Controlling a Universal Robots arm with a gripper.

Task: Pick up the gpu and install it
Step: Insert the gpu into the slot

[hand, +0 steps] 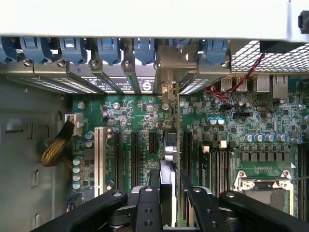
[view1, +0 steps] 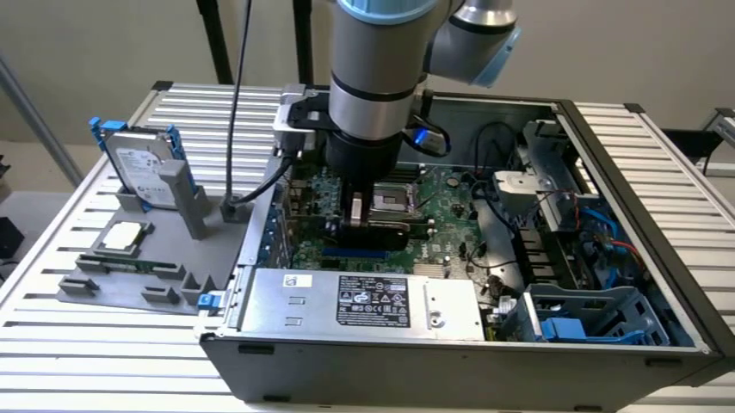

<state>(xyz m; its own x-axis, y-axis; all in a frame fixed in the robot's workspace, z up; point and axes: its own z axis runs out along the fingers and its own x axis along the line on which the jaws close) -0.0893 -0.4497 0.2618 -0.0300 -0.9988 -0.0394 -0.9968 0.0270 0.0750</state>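
– Step in hand?
– Installing, likely: black gripper (hand: 170, 195), fingers (hand: 145, 208) closed on thin black-and-green gpu card (hand: 169, 169) with silver bracket (hand: 171, 67), edge-on above green motherboard's (hand: 227, 140) black slots (hand: 135, 154), exterior view's centre. Probably calls for exact slot alignment.

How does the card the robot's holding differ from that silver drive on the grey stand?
The gpu is black and sits in the gripper inside the computer case; the hard drive is silver, blue-framed, and rests untouched in the grey holder outside it. Both stand on edge.
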